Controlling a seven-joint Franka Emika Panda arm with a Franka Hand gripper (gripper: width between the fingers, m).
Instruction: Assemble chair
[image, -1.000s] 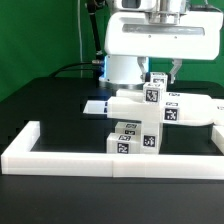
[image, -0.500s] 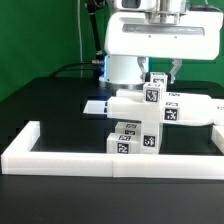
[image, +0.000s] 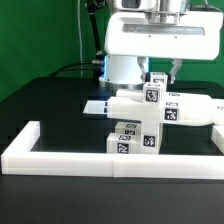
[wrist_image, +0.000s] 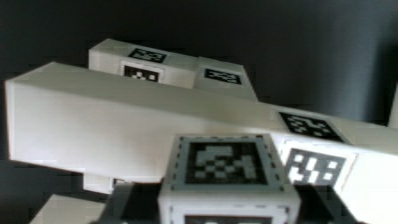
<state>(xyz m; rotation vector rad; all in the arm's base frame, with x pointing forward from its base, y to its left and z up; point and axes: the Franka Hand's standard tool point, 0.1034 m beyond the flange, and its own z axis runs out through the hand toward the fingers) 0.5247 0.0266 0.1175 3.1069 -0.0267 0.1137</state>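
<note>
Where the exterior view looks across the black tabletop (image: 40, 105), the white Franka arm (image: 150, 40) fills the upper middle of the scene, its broad white wrist housing level and its lower end dropping straight down over the small matte-white toy chair (image: 150, 110) of tagged blocky pieces. That chair sits a little to the exterior view's right of centre, its front pieces touching the long low white border rail (image: 60, 155) that runs along the near side of the tabletop, with a wide flat piece reaching toward the exterior view's right and a short upright tagged block at the top. The gripper (image: 165, 72) hangs just above and behind that upright block (its fingertips are mostly hidden by the chair), and the jaws pinch that block. From the wrist view, the chair (wrist_image: 160, 110) fills the picture as a large white slab with tagged blocks beyond and before it.
</note>
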